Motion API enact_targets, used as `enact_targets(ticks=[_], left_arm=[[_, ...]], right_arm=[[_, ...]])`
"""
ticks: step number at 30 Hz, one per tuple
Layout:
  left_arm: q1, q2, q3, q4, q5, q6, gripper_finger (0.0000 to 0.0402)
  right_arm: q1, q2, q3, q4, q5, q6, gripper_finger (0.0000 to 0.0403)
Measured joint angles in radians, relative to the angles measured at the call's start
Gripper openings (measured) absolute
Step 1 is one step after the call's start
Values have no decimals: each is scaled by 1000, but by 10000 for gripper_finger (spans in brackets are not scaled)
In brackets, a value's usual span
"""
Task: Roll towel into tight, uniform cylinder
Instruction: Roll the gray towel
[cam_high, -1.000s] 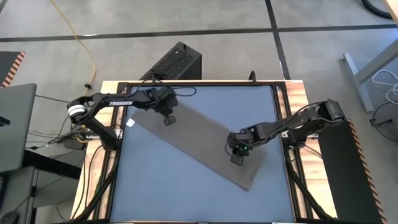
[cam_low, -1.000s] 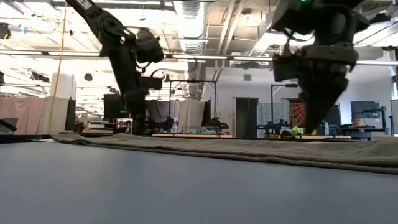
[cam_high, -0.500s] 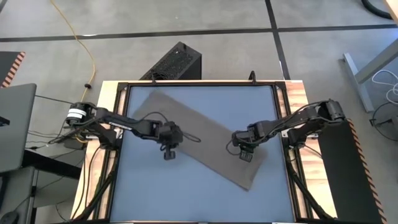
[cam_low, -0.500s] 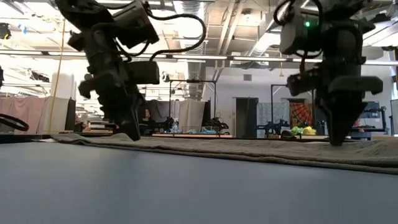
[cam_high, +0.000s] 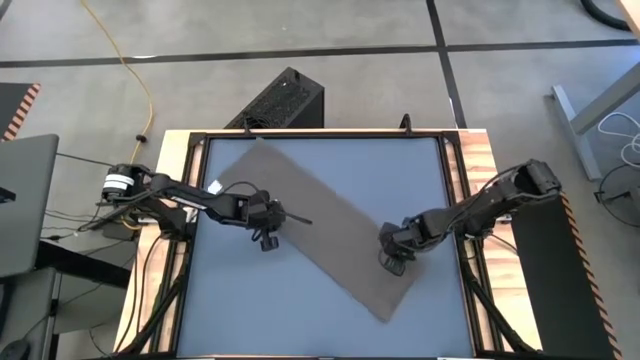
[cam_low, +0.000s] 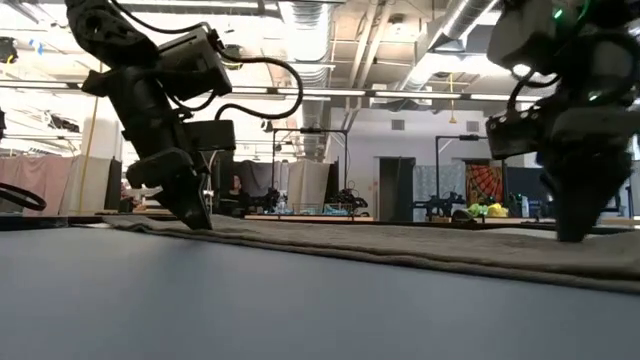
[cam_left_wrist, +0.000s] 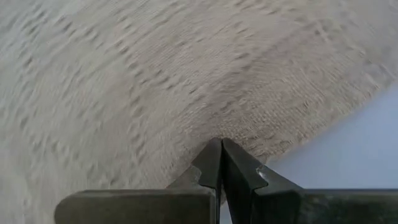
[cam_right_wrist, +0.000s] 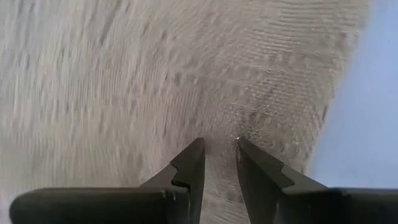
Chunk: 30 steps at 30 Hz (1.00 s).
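The taupe towel lies flat on the blue table as a long strip. It runs slantwise from the far left to the near right. My left gripper is shut, with its tips down on the towel by the left long edge. My right gripper stands on the towel's near right part, close to the right long edge. Its fingers are part open, with cloth under them. My left gripper presses its shut fingertips down on the towel's top face just inside the left long edge. It comes from above, and the cloth lies flat on the table under it. My right gripper rests its two parted fingertips on the towel's top face, near the right long edge. It comes from above, pointing down. The towel stays flat on the table.
The table's black frame and wooden border surround the blue surface. A black box stands on the floor beyond the far edge. Bare blue surface lies on the near left and far right of the towel.
My left gripper has gone from the towel's far left end toward the near edge and come down on the left long edge. My right gripper has shifted toward the near edge and gone lower. The towel has turned on the table, its far end toward the far edge and its near end nearer.
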<state>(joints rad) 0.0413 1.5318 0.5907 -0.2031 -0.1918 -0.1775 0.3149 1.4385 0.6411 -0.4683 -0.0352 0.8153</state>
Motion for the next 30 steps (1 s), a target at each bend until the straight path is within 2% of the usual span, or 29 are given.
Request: enact_targets(ticks=[3,6,12,16,20,23,27,30], left_arm=[[11,-7,0,-10,0,13,2],[21,-35,6,-70,-28,36,2],[21,-157,49,-291,-78,40,2],[9,-250,55,-281,-48,-9,2],[-60,-296,55,-158,12,-81,2],[-162,-274,55,42,51,-143,2],[-317,-150,56,349,22,-192,2],[-387,-27,56,510,-19,-253,2]], right_arm=[[32,6,41,32,-113,-15,118],[50,0,101,24,-165,-80,118],[57,2,175,-28,-116,-198,118],[57,9,176,40,-53,-321,118],[65,34,170,174,-22,-447,118],[66,69,170,264,-21,-518,118],[60,116,170,300,-6,-639,118],[41,157,170,313,71,-724,118]])
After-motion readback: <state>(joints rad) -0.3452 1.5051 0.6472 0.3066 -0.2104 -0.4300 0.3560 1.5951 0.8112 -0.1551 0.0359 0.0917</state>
